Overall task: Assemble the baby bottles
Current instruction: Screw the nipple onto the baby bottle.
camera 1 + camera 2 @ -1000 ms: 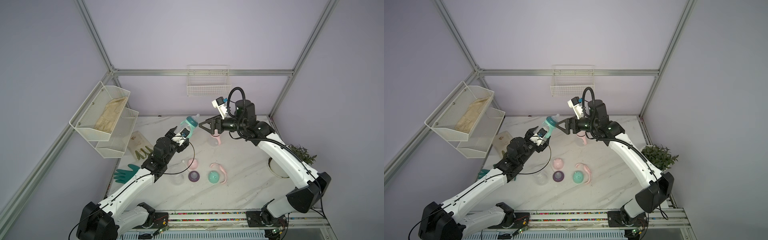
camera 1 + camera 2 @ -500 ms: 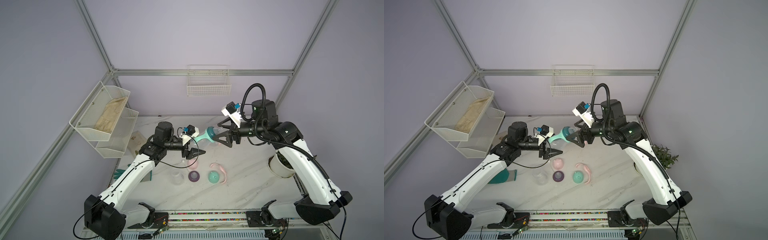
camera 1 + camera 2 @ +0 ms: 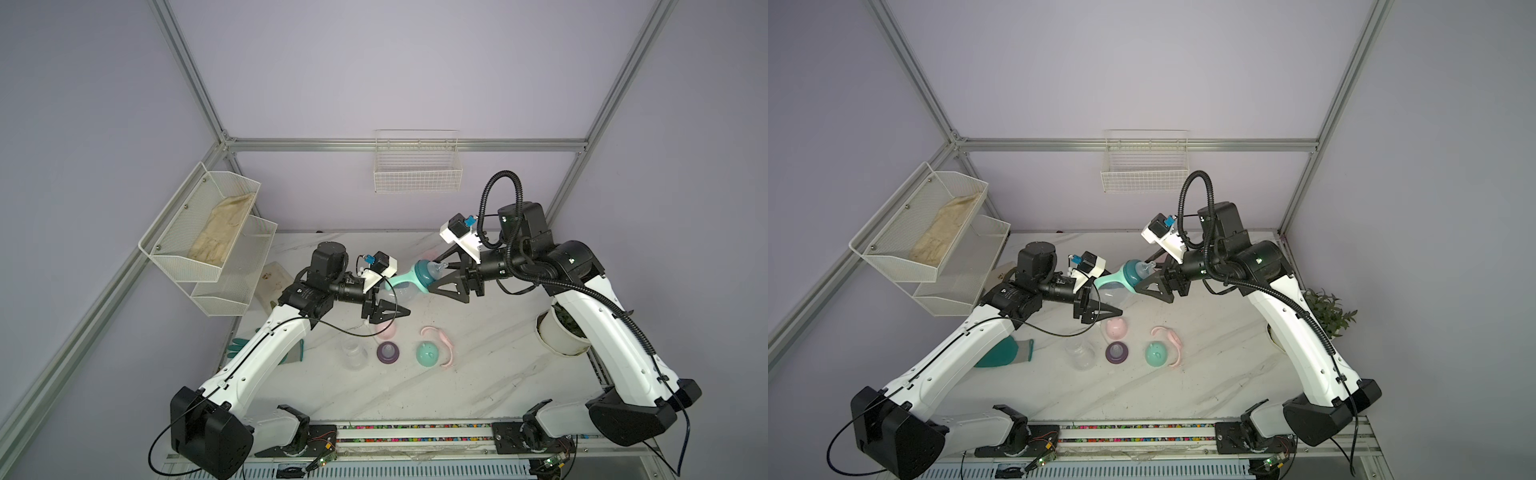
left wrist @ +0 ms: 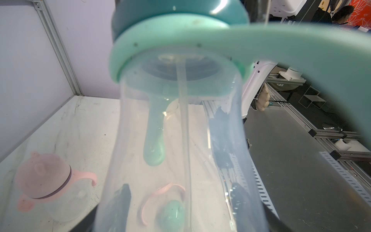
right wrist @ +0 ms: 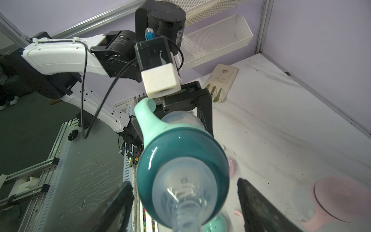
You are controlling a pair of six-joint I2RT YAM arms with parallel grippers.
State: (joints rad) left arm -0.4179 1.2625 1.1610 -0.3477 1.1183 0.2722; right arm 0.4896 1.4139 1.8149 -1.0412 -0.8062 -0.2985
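Note:
My left gripper is shut on the clear body of a baby bottle, held above the table and lying sideways. It carries a mint handle ring and a teal nipple collar, with a straw inside. My right gripper is open, its fingers on either side of the collar with a gap on both sides. On the table lie a pink eared cap, a purple collar, a mint cap, a pink handle ring and a bare clear bottle. A pink-capped bottle stands farther back.
A green glove lies under my left arm and a beige glove near the back left. Wire shelves hang on the left wall, a wire basket on the back wall. A potted plant stands at the right edge.
My left arm swung the bottle from tilted upward to lying sideways with its collar end toward the right. My right gripper came round to face it and now straddles the collar.

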